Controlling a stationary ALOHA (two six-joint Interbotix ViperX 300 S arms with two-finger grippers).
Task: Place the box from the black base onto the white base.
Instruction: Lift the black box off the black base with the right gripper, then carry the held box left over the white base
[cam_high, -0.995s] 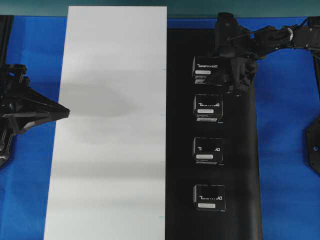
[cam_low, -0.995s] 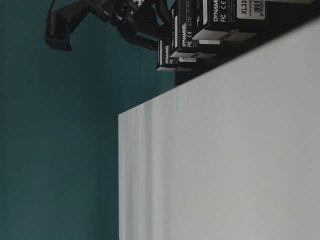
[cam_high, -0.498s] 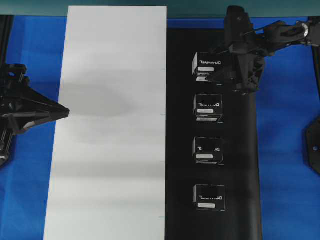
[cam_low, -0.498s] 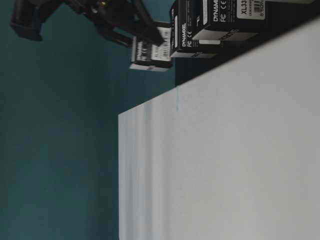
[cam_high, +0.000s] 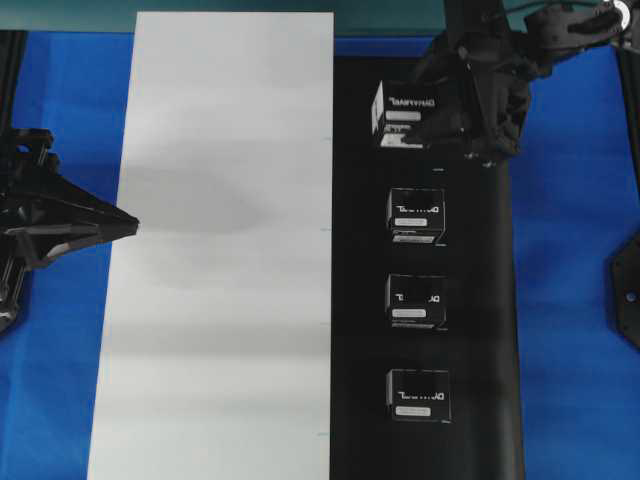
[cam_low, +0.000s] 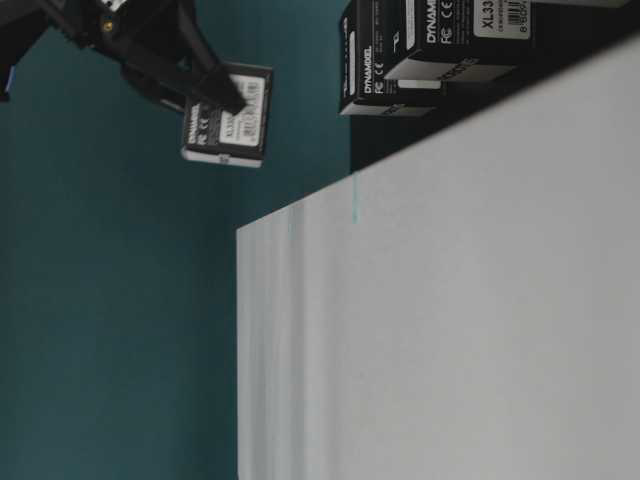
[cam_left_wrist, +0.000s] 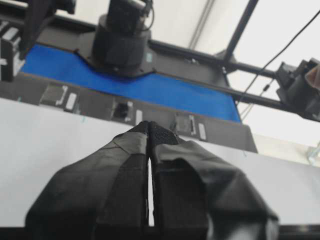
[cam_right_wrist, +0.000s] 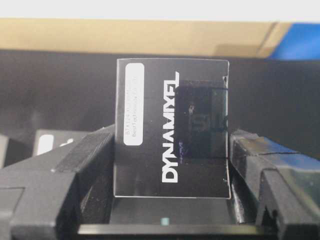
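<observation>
Box is hanging clear above the black base now, lifted off it in the right gripper, so I'm carrying next toward the white base; left gripper is sitting clenched, empty.

Smooth glossy white base beside matt black base. Slightly glossy black carton box with white print; blue cloth-like cover on surface.
</observation>
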